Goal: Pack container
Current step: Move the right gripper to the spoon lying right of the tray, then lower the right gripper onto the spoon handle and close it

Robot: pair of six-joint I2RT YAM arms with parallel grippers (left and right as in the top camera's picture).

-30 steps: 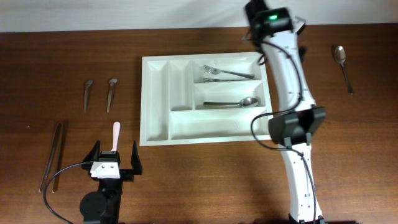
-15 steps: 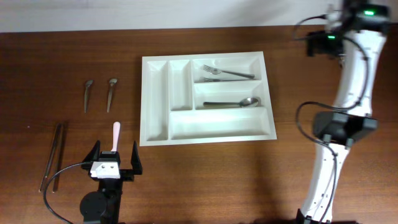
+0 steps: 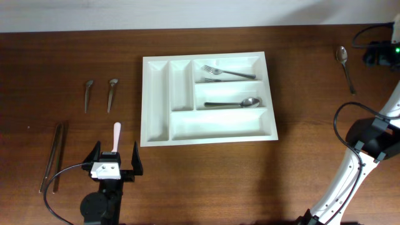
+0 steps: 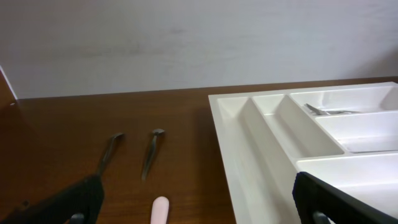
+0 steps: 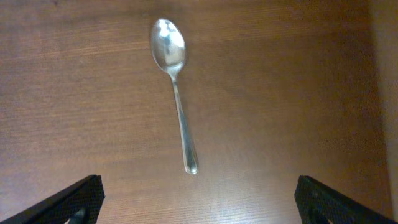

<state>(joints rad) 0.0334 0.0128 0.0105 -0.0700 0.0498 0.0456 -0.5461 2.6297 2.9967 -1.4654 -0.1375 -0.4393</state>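
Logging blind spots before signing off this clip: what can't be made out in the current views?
Pink-handled utensil: its far end runs under the left gripper overhead; the left wrist view cuts it at the bottom edge, type unknown.
Right gripper: overhead, partly cut by the right edge; its wrist view shows only its fingers in the bottom corners.
Forks in the container: small and overlapping overhead, count uncertain.

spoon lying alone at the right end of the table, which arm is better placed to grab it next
Right. The right gripper is open and close to the spoon, which lies centred in its wrist view. The left gripper sits on the far side of the tray.
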